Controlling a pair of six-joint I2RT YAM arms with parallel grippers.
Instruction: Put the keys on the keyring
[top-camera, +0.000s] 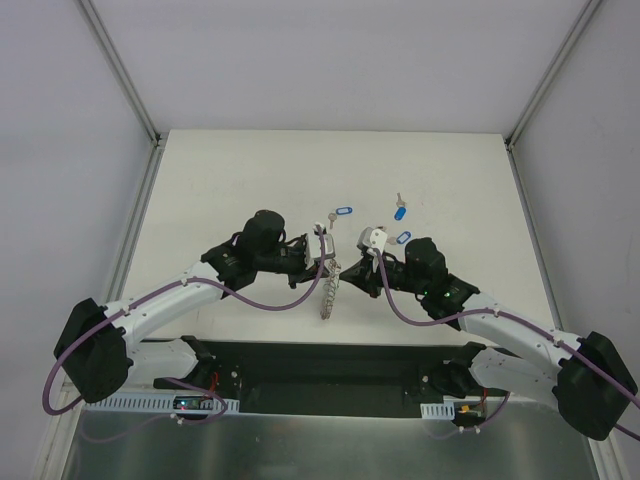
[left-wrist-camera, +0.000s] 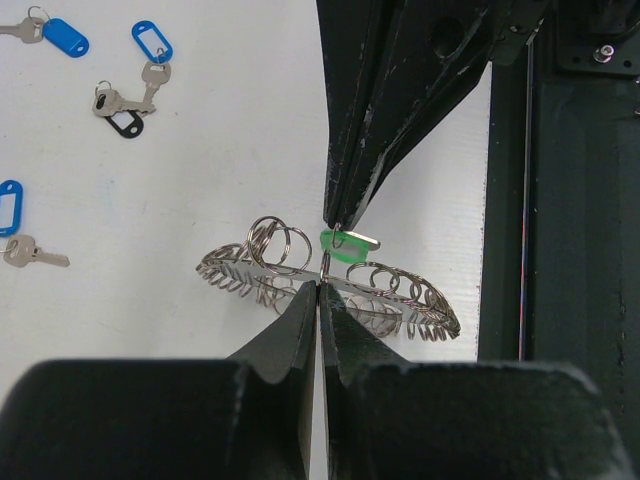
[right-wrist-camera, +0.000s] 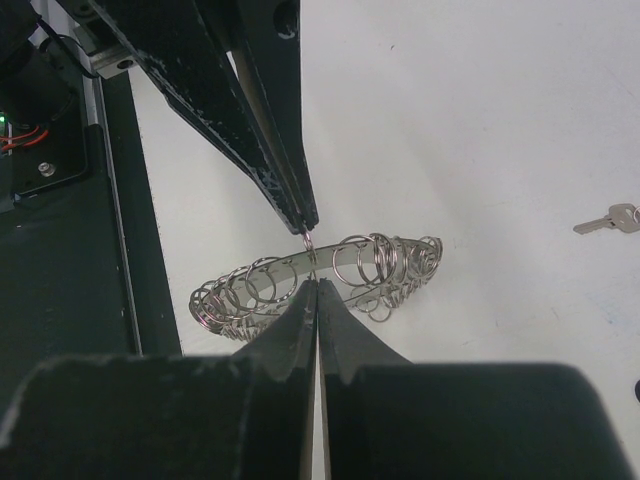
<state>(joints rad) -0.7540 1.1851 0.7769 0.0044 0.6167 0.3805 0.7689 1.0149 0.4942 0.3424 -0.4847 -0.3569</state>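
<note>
The keyring (left-wrist-camera: 375, 290) is being held between the two grippers over the near middle of the table (left-wrist-camera: 240, 150). From above it is showing edge-on, like a short chain. In both wrist views it is showing as a flat oval with small wire loops fanning out along its rim. Whether its lower end is touching the table I cannot tell.

It is looking like stiff, smooth metal with a little weight, and the loops are hanging loose. I am judging that it will tip or slip if pinched on a loop, and that the plain band between the loops is giving the surest hold.

The green key (left-wrist-camera: 342, 246) is sitting right at that band, its tag touching the rim. It is looking light and small. The thin wire loop at its head is the part that has to meet the ring, so holding it close to that loop is making sense.

The left gripper (left-wrist-camera: 318, 292) is pinching the keyring's band with its jaws fully together. The right gripper (left-wrist-camera: 337, 218) is also closed. Its tip is meeting the green key's loop from above, and it appears to be gripping that key.

The other keys (left-wrist-camera: 152, 45), blue- and black-tagged, are lying loose on the table, well apart from the ring.
</note>
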